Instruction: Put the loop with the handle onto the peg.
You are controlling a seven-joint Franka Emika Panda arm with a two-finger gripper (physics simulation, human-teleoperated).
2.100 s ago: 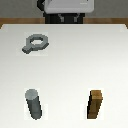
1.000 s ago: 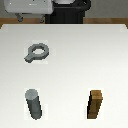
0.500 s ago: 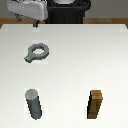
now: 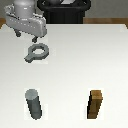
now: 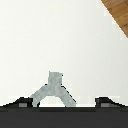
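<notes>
Surface (image 4: 75, 65) is carrying everything. I'm hovering upper left, fingers (image 4: 26, 36) apart and empty. Peg (image 4: 34, 104) is standing lower left. Loop with the handle (image 4: 37, 52) is lying just below my fingers, handle pointing lower left.

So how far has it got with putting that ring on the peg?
Barely started. The ring lies flat on the table, unlifted. The gripper hangs just behind it with its fingers spread, holding nothing; the wrist view shows the ring between the fingertips. Left to do: grasp it, carry it to the grey peg, and drop it over.
</notes>
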